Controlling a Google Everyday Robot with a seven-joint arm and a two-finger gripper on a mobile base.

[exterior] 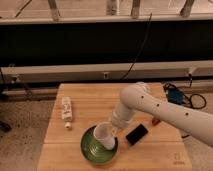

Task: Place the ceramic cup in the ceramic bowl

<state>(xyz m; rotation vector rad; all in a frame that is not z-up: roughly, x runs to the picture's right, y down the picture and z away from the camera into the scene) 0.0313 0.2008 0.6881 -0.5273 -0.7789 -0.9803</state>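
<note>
My gripper (113, 131) sits low over the near part of the table, right at the cup (105, 136), and it looks clamped on the cup's upper side, though the fingers themselves are mostly lost against the cup's pale wall. The cup is tilted, mouth turned toward the camera and left, and it lies inside the bowl (91, 150), at its right half; I cannot tell whether its base already rests on the green glaze or hangs just above it. I judge the cup to be light but stiff and brittle, with a smooth wall that tapers toward the base, so a grip low down would tend to slide; the rim end, where it is widest, is the sounder place to hold, one finger inside and one outside. Glaze on glaze is slippery and both pieces chip, so I would want the cup touching the bowl before I let go, not dropped. The bowl seems heavy enough to stay put under that small load. Just right of the bowl lies a flat black object (136, 134), near my wrist, with a small reddish thing (155, 121) beyond it. A white bottle (66, 109) lies well apart at the table's (90, 95) left.
</note>
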